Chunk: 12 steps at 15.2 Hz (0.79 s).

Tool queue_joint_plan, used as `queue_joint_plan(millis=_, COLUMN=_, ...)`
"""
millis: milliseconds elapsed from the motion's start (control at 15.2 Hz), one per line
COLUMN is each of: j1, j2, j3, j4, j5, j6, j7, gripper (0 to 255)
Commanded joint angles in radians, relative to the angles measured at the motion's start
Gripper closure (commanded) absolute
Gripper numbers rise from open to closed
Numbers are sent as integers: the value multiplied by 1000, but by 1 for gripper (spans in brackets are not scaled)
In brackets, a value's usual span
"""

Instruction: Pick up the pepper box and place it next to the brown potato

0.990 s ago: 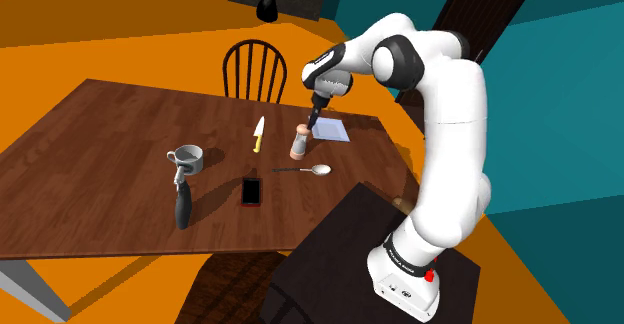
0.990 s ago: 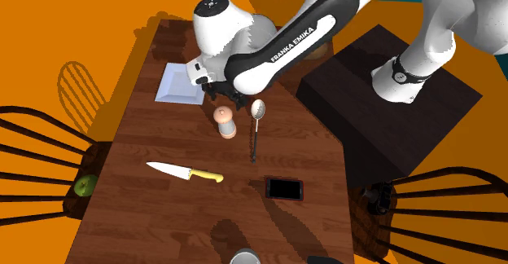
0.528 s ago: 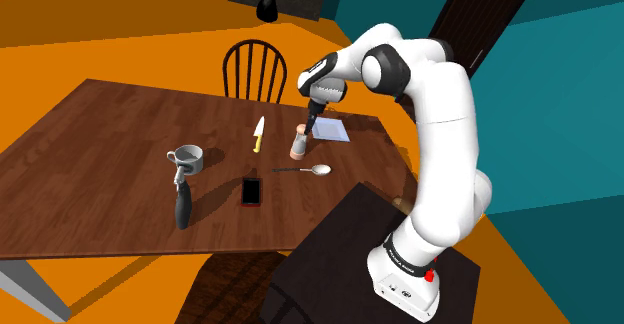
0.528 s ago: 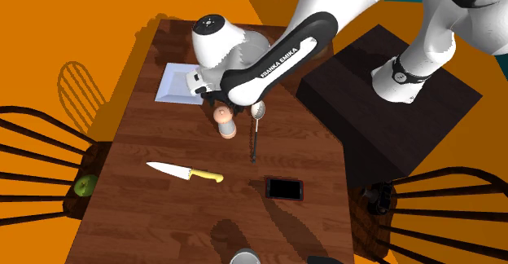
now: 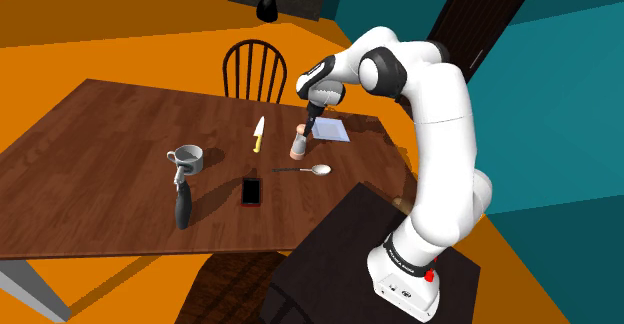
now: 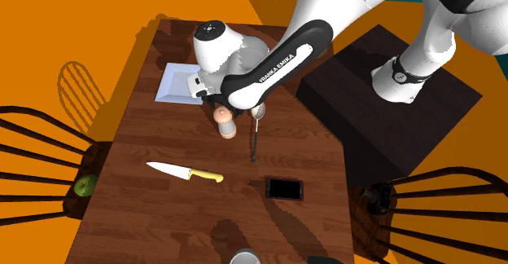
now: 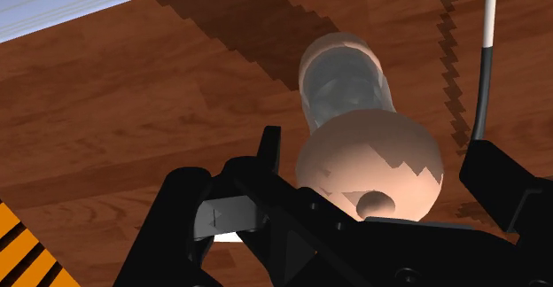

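**Gripper poised around the pepper box, beside the plate**

From the shoulder side, the pepper box (image 5: pixel 298 145) stands upright on the wooden table (image 5: pixel 90 132), just beside the pale square plate (image 5: pixel 331 130) and on the side of it nearer the table's middle. The white arm (image 5: pixel 440 122) bends over the plate, and the black gripper (image 5: pixel 309 125) hangs right at the shaker's top. Out past the pepper box from the plate lie a yellow-handled knife (image 5: pixel 258 134) and a spoon (image 5: pixel 311 170). Farther off from the plate are a black phone (image 5: pixel 251 191), a grey mug (image 5: pixel 186 156) and a dark upright bottle-like thing (image 5: pixel 182 208).

Looking down from the second exterior camera, the plate (image 6: pixel 175 83) lies near one end of the table (image 6: pixel 146 222). The pepper box (image 6: pixel 225 125) shows its peach cap just off the plate's corner, half under the arm's wrist (image 6: pixel 213 44). The spoon (image 6: pixel 256 124) lies close alongside the shaker – the knife (image 6: pixel 184 171) and phone (image 6: pixel 285 189) lie well beyond it from the plate.

Along the hand, the gripper (image 7: pixel 377 148) is spread wide, a finger (image 7: pixel 270 148) on either side of the peach cap with a sliver of space at each – nothing is clasped. The pepper box (image 7: pixel 347 86) has a clear, glassy body below that cap. The plate's (image 7: pixel 62 2) edge shows across the table (image 7: pixel 133 108) from it, and the spoon's handle (image 7: pixel 485 55) runs by on the shaker's far side from the plate.
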Motion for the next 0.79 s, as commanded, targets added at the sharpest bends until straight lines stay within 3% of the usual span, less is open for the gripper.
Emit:
queue_joint_plan(millis=0, j1=0, j2=0, j3=0, j4=0, j5=0, j6=0, j7=0, gripper=0)
queue_joint_plan(millis=66, j1=0, j2=0, j3=0, j4=0, j5=0, j6=0, j7=0, gripper=255)
queue_joint_plan(millis=726, j1=3, j2=-10, j3=-4, j4=-3, j5=-4, j6=-8, j7=3, gripper=255)
